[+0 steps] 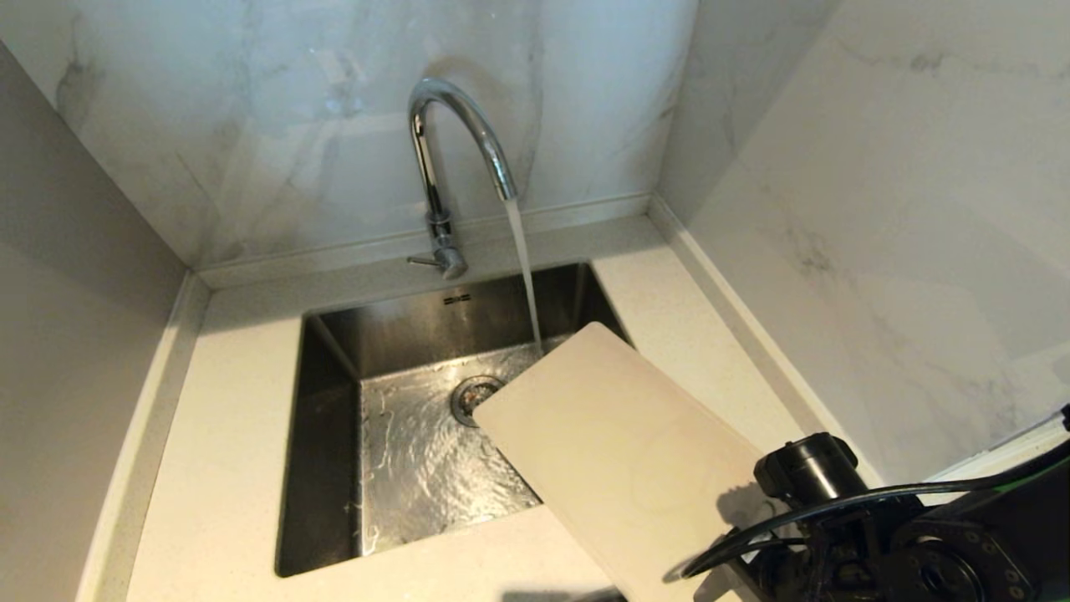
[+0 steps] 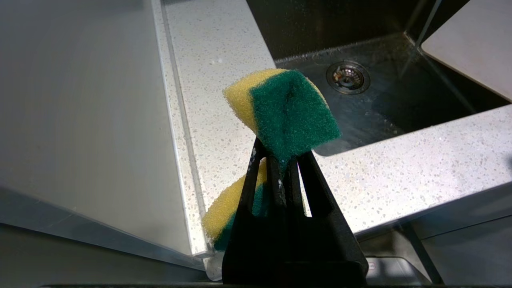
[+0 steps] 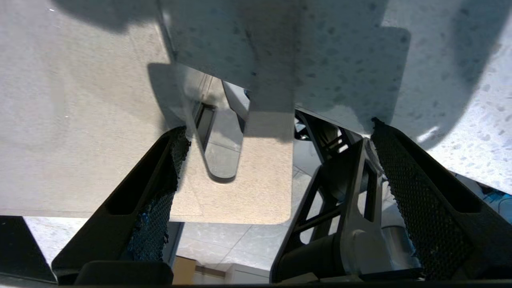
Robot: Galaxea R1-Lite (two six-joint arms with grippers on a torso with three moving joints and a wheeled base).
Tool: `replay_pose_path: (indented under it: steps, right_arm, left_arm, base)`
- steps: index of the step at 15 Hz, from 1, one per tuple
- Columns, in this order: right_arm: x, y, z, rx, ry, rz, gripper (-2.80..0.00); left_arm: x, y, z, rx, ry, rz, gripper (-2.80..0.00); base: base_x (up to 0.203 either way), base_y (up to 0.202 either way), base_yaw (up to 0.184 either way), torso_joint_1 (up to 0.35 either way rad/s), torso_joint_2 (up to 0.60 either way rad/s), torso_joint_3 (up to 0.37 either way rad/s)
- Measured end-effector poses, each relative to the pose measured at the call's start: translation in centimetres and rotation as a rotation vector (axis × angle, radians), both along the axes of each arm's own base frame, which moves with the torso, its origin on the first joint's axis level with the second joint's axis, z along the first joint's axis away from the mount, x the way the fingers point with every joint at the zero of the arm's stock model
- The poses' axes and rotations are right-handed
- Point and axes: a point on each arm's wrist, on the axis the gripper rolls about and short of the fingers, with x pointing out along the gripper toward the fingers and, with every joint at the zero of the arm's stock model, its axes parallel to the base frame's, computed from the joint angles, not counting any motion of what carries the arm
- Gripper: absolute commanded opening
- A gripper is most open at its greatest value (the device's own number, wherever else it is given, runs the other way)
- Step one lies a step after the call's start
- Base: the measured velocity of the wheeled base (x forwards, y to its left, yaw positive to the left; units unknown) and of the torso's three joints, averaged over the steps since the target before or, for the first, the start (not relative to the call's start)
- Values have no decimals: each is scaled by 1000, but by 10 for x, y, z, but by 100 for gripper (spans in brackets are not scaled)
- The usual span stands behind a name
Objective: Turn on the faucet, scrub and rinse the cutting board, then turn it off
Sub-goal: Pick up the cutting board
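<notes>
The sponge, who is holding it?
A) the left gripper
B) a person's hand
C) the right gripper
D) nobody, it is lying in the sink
A: in the left wrist view the yellow and green sponge is pinched between the closed fingers of the left gripper, held out over the counter beside the sink.

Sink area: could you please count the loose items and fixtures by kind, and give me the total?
Faucet, water running: 1
Sink: 1
Cutting board, partly over the sink: 1
Sponge, yellow and green, in the left gripper: 1
Total: 4
</notes>
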Motion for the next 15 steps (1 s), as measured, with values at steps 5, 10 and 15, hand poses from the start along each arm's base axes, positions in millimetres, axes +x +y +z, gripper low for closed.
replay_pose_path:
  steps: [5,10,15]
  right_arm:
    - [-4,-1,-2,-3,19,0,0]
    - [-3,0,-7,9,33,5,0]
    - [-3,0,-13,9,51,9,0]
  left_arm:
    - [0,0,0,-1,0,0,-280]
    - [0,0,0,0,0,0,-280]
    - [0,0,0,0,0,0,-280]
  base:
    - [0,0,0,0,0,0]
    - [0,0,0,0,0,0]
    - [0,0,0,0,0,0]
